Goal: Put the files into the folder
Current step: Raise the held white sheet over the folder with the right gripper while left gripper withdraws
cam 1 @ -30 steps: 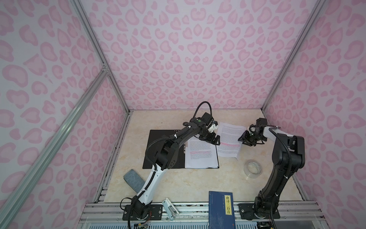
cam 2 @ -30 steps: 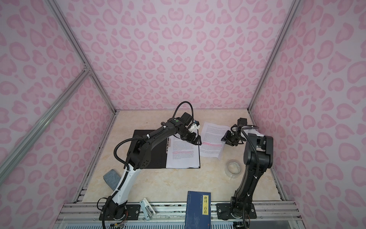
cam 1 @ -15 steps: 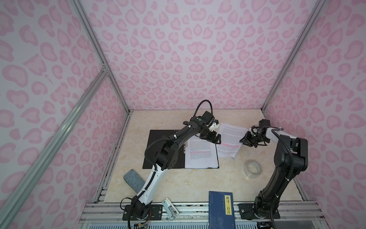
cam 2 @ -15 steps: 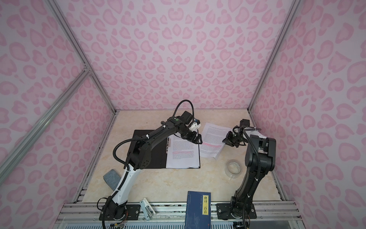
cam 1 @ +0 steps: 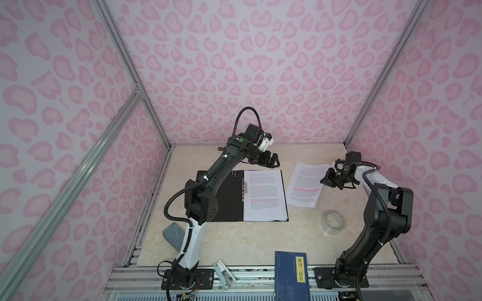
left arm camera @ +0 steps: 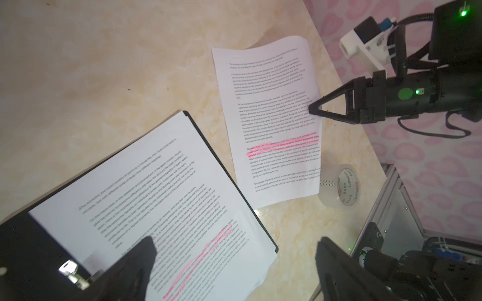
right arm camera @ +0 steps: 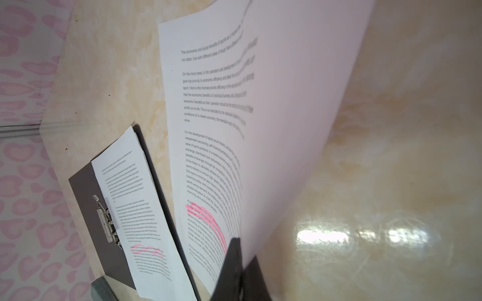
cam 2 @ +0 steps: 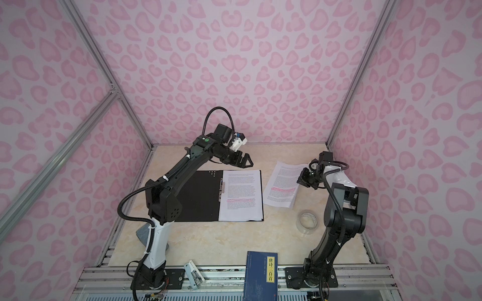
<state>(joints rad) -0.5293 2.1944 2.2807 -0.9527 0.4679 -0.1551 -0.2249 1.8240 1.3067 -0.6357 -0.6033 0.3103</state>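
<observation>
The folder [cam 1: 221, 200] lies open left of centre on your surface [cam 1: 234, 239], filed sheets [cam 1: 264, 195] on its right half. Just right of it — the loose sheet [cam 1: 303, 187], right claw [cam 1: 323, 181] at its right edge. Nearer the front sits the tape roll [cam 1: 333, 222]; the book [cam 1: 290, 276] lies at the front edge. Left claw [cam 1: 274, 163]: near the folder's far right corner.

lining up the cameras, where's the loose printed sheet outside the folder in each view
In a top view: loose sheet right of the open folder.
In a top view: same spot.
Left wrist: past the folder's corner, right pincer on its edge.
Right wrist: close up, curling off the pincer.
Shared landmark: the sheet's pink highlighted lines.
</observation>
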